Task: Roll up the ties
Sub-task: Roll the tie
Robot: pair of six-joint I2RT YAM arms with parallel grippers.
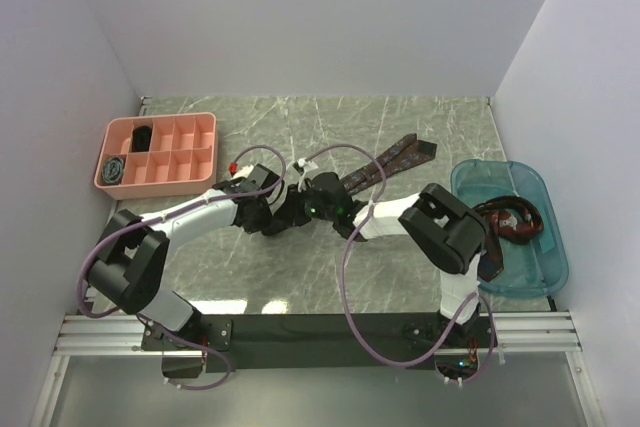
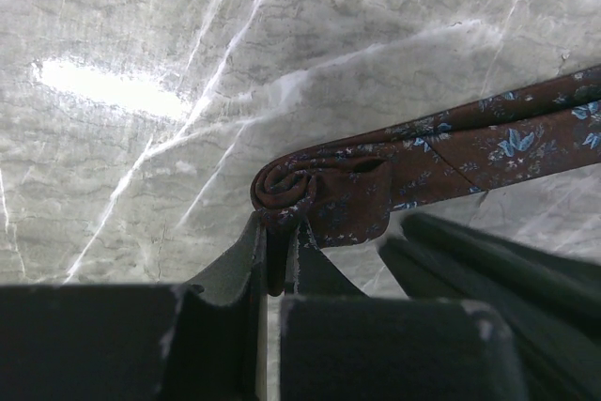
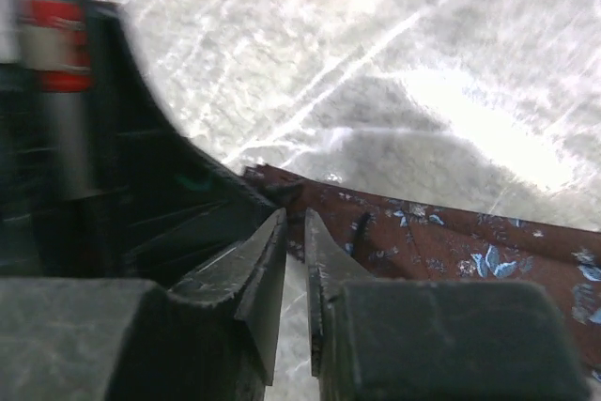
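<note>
- Pink tray [image 1: 160,118] sat far left, blue bin [image 1: 530,272] right.
- Left gripper [image 2: 277,232] pinched the coiled end of the maroon floral tie [image 2: 451,143].
- Right gripper [image 3: 296,232] stood narrowly apart beside it.

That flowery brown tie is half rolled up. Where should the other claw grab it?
Probably the tie's flat strip just beside the coil, coming in low from the side. The left gripper pinches the coil's edge, and the strip lies flat on the table, stretched out from the coil.
</note>
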